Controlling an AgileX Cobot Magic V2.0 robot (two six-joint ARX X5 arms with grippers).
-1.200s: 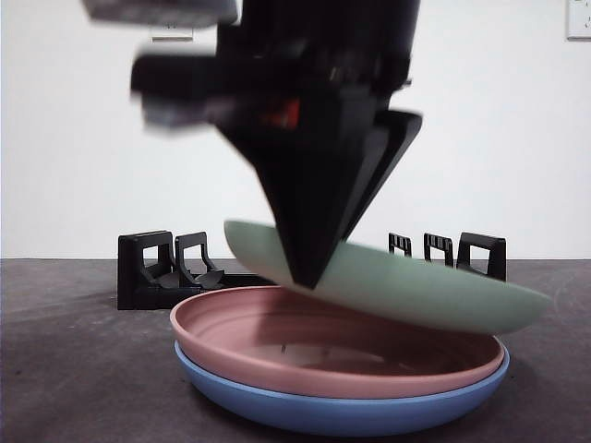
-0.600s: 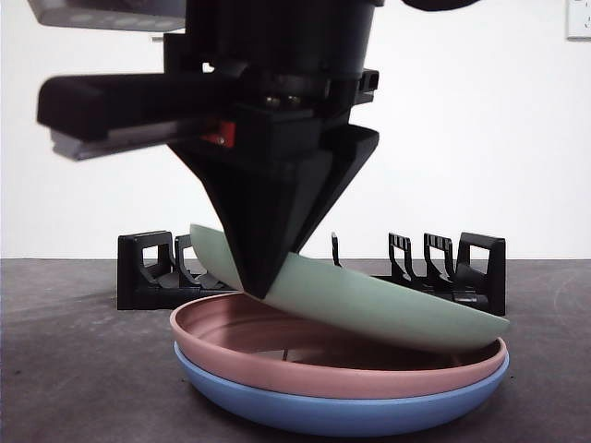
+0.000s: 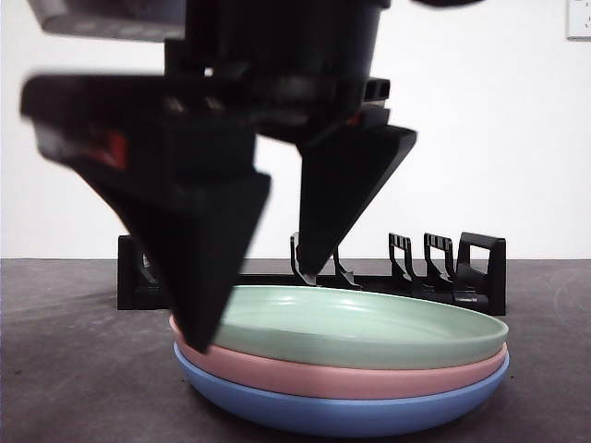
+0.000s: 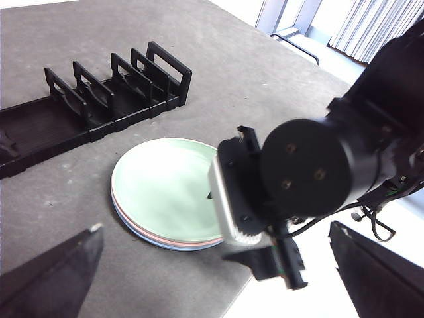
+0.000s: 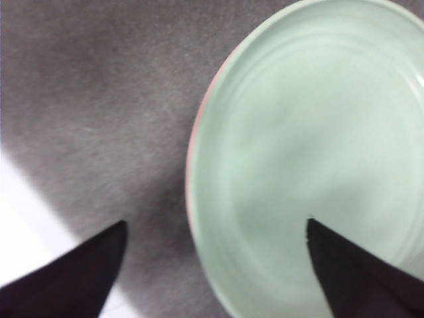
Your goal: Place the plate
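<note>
Plate position: green plate (image 3: pixel 360 325) is seen lying flat and level on top of the pink plate (image 3: pixel 351 377), which is nested in the blue plate (image 3: pixel 342 411); the stack is set on the dark table (image 3: pixel 65 369), just in front of the black rack (image 3: pixel 452 268)
Right gripper: right gripper (image 3: pixel 263 277) is held directly over the near rim of the green plate, its two jaws spread wide apart with nothing gripped; one jaw is placed outside the rim over the table, the other over the plate's inner surface, so the rim lies in the gap between them
Contact: no touch between jaws and plate can be made out in the right wrist view, where the green plate (image 5: pixel 318 165) is shown free between the jaw tips
Key relation: the plate is below the open jaws, so a straight upward retreat is judged enough to clear it; a sideways move could be expected to catch the rim
Left gripper: left gripper (image 4: pixel 218 278) is held high and well apart from the stack, jaws wide open and empty; the right arm is clearly the nearer
Plate appearance: pale mint green, round, shallow, matte, with a raised rim and faint concentric rings
Task state: placement is judged done, only withdrawal remaining
</note>
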